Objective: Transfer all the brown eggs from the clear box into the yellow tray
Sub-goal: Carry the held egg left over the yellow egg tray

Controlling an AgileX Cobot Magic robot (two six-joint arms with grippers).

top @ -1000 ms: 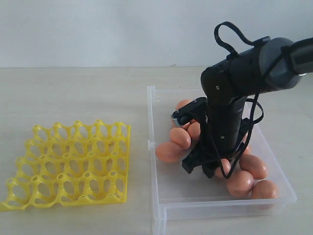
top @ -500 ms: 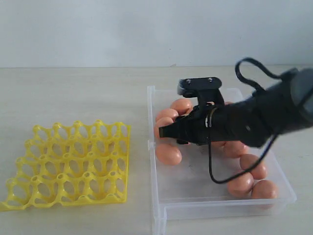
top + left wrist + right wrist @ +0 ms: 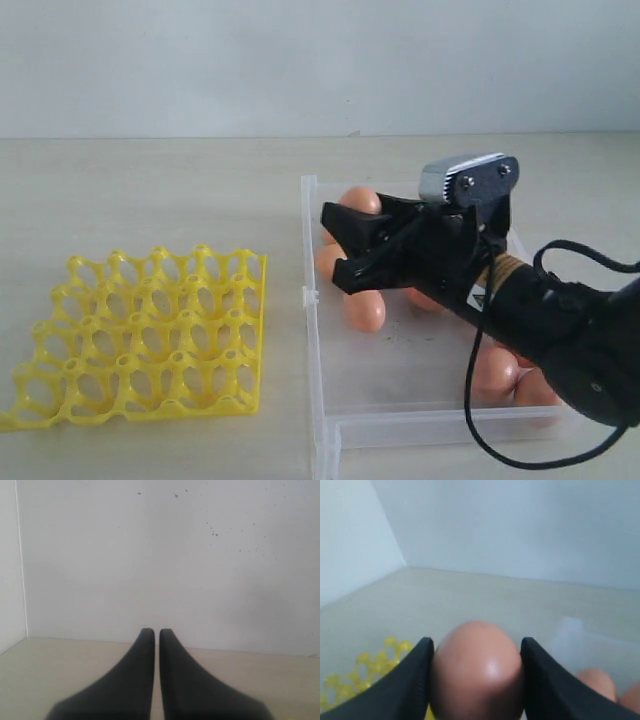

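Grips 1 brown egg (image 3: 477, 672) in R claw (image 3: 477, 642), jaws partly spread; hovers above clear box (image 3: 312, 340), yellow tray (image 3: 145, 335) ahead. Shows L claw (image 3: 156, 632) closed, empty.

bench (image 3: 150, 190): pale beige, matte | wall (image 3: 300, 60): plain white, rises behind bench, small dark specks in left wrist view

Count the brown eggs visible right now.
About 8 brown eggs show: one held in the right gripper, two by the left wall of the clear box, two beneath the arm, three near its right front corner. The arm may hide more. None in the yellow tray.
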